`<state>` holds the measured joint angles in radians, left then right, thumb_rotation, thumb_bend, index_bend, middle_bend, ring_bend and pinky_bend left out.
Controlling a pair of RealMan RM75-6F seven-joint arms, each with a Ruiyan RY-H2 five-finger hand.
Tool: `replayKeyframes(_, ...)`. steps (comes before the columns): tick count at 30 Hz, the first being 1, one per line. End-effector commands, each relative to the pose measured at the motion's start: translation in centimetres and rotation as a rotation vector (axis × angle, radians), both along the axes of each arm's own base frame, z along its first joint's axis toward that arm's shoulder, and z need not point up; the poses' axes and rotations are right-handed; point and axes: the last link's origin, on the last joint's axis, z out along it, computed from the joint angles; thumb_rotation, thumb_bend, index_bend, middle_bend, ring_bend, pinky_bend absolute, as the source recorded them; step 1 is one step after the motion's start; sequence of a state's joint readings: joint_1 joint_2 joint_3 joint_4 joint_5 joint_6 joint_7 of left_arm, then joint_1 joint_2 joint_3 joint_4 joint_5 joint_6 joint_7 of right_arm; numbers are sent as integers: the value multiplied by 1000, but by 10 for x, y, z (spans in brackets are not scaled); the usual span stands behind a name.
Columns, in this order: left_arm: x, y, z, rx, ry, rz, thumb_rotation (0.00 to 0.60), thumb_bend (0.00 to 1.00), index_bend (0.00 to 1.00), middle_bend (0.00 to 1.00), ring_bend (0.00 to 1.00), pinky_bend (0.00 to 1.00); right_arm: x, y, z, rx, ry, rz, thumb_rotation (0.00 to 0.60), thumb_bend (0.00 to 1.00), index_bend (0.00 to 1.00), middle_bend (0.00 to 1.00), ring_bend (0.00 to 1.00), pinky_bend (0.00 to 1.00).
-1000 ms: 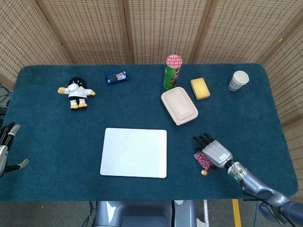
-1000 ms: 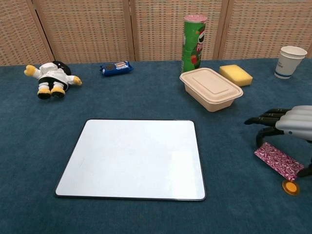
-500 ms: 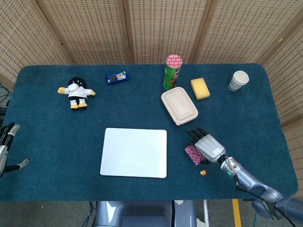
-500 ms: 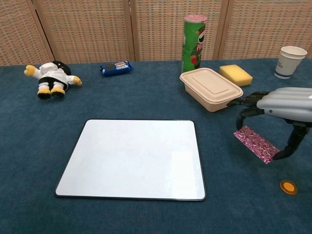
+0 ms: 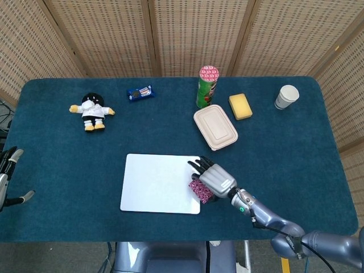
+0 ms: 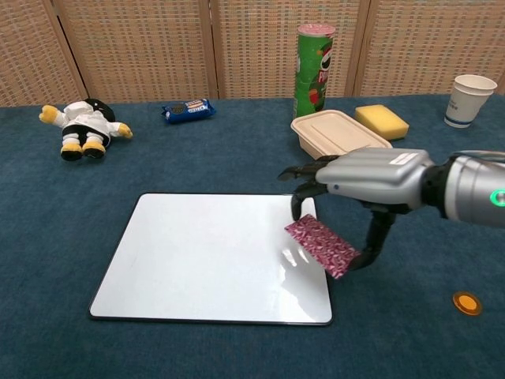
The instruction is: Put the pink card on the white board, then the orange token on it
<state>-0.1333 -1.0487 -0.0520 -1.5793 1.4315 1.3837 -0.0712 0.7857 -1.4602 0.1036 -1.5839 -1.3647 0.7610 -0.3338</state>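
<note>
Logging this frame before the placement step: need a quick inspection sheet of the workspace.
Surface: blue cloth table.
Job's things: pink card held above white board, at its right edge; orange token on the cloth.
Clutter: plush doll, snack packet, chip can, lidded box, yellow sponge, paper cup.
Hands: right hand pinches the card; left hand at table edge, holding nothing.
Cables: black cable along the right arm; wires by the left table edge.
Surroundings: wicker screens.

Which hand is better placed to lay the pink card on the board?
The right hand: it holds the card over the board. The left hand idles at the table edge.
</note>
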Motion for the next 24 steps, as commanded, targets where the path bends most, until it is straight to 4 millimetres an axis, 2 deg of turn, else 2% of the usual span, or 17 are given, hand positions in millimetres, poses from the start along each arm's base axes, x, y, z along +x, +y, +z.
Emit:
replayKeyframes(1, -2, 1, 0, -5, -3, 7, 600, 0, 0, 0, 0, 0, 34, 4, -34, 20, -6, 24, 600, 156, 381, 0, 0, 0)
replayKeyframes(7, -3, 2, 2, -4, -10, 13, 600, 0, 0, 0, 0, 0, 56, 7, -61, 5, -8, 15, 600, 153, 357, 0, 0, 0)
replayKeyframes(11, -4, 3, 2, -8, -12, 17, 600, 0, 0, 0, 0, 0, 62, 5, -65, -30, 6, 27, 600, 131, 116, 0, 0, 0)
replayKeyframes(12, -4, 3, 2, -8, -12, 17, 600, 0, 0, 0, 0, 0, 63, 5, -64, -38, 4, 26, 600, 123, 68, 0, 0, 0)
replayKeyframes(15, -4, 3, 3, -6, -14, 17, 600, 0, 0, 0, 0, 0, 68, 4, -57, -60, -9, 30, 600, 105, 15, 0, 0, 0)
replayKeyframes(24, -3, 2, 1, -13, -7, 8, 600, 0, 0, 0, 0, 0, 70, 5, -14, -126, -6, 51, 600, 105, 0, 0, 0, 0)
